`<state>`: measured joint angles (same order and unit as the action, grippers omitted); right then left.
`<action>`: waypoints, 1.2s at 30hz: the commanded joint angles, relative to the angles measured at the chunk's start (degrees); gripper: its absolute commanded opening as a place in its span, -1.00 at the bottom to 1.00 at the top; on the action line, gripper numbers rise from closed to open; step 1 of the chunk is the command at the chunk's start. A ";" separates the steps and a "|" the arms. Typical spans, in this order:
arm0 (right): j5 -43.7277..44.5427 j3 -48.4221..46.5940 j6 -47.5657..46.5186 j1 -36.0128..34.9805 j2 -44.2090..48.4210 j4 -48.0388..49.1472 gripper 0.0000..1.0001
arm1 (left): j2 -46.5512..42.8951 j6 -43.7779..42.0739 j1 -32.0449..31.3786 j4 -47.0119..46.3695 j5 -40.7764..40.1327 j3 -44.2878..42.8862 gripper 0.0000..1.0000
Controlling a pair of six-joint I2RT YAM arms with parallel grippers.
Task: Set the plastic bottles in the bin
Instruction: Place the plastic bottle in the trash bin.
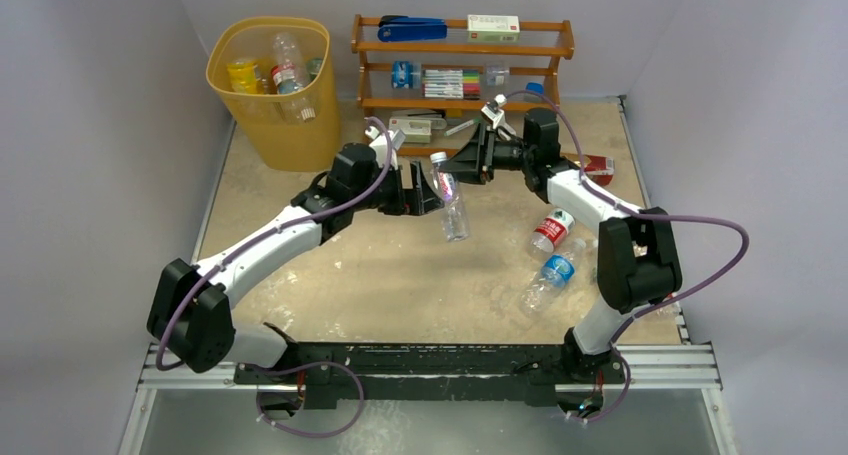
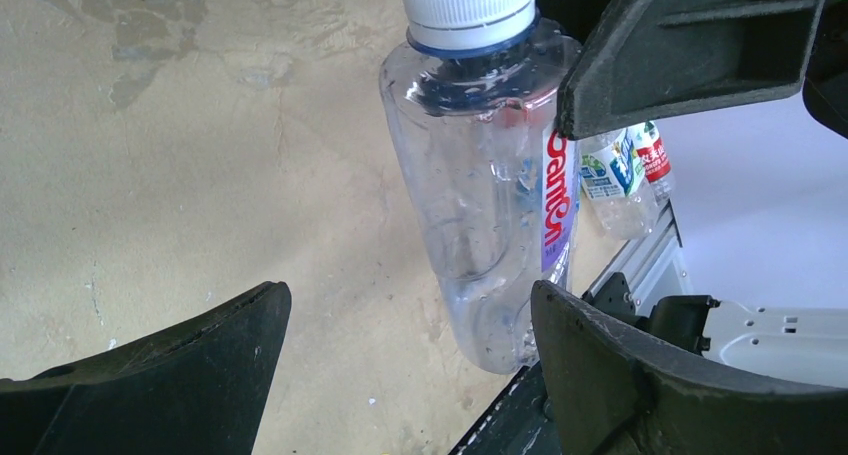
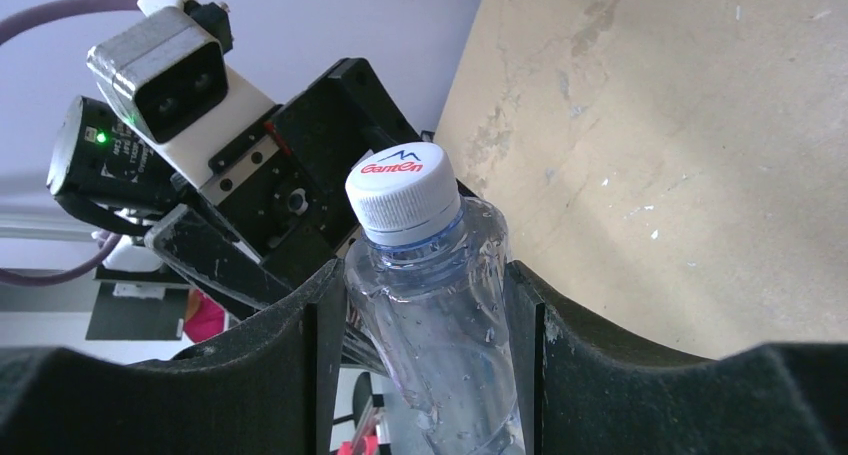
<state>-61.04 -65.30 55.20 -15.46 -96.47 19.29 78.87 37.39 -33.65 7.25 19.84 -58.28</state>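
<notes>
Now our right claw point(image 3: 428, 305) clenches the bottle point(image 1: 452, 203); our spread left claw point(image 2: 410, 325) should clamp mid-body, bin point(image 1: 285, 140) at ten o'clock.

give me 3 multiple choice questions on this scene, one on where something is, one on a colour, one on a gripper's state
1. Where does the bin stand?
A) between the arm bases
B) at the far left of the table, left of the rack
C) at the near right corner

2. What colour is the cap of the held bottle?
A) white
B) green
C) red

3. How is the left gripper?
A) shut on the bottle
B) shut on nothing
C) open just short of the bottle

Answers:
1 B: the top view shows the bin far left, beside the rack.
2 A: the right wrist view shows a white cap with red lettering.
3 C: its jaws stand wide apart just short of the bottle, while the right gripper clamps it.
</notes>
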 commanded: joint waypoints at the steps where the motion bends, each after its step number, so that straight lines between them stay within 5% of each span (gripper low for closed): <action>1: -2.42 1.40 5.05 -0.09 1.75 8.17 0.05 | 0.60 -1.86 -1.88 -3.30 -2.41 -2.27 0.81; 33: -2.68 5.32 11.66 -0.14 1.94 17.05 0.05 | 5.88 3.74 -8.87 -12.23 -5.57 -2.93 0.80; 36: -2.73 5.60 12.23 -0.13 2.05 17.82 0.06 | 6.28 3.80 -8.92 -11.90 -5.94 -3.19 0.66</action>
<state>-61.69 -59.61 65.80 -15.38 -96.47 33.21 84.84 40.73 -42.17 -1.52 14.90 -59.37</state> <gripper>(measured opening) 0.568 0.875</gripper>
